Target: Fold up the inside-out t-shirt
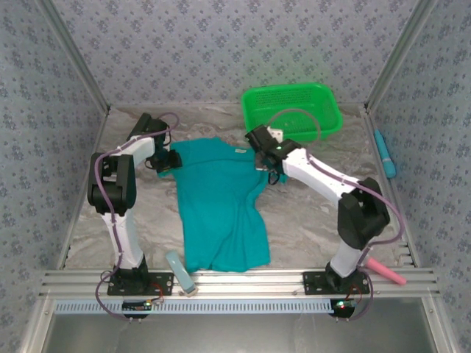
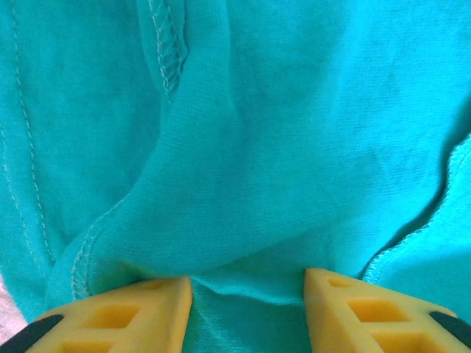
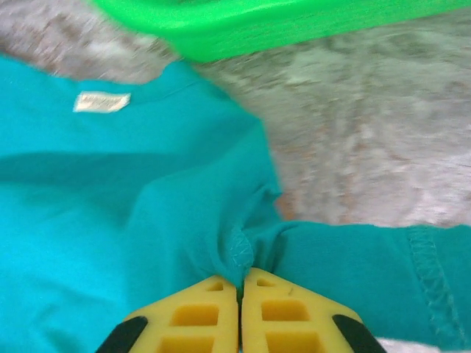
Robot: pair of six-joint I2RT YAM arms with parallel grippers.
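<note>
The inside-out t-shirt (image 1: 221, 213) is teal and lies spread on the marbled table, hem toward the arms, its white neck tag (image 1: 239, 150) at the far edge. My left gripper (image 1: 171, 162) sits at the shirt's left shoulder. In the left wrist view its yellow fingers (image 2: 140, 312) stand apart around a loose fold of the shirt (image 2: 294, 132), so the left gripper (image 2: 248, 283) is open. My right gripper (image 1: 266, 163) is at the right shoulder. In the right wrist view the right gripper (image 3: 240, 278) is shut, pinching a bunched seam of the shirt (image 3: 110, 206), with the tag (image 3: 101, 102) beyond.
A bright green mesh basket (image 1: 292, 110) stands at the back right, just beyond the right gripper, its rim (image 3: 243, 22) close in the right wrist view. A light blue object (image 1: 180, 271) lies by the front rail, a pink one (image 1: 386, 271) at front right, a blue one (image 1: 384, 153) along the right wall.
</note>
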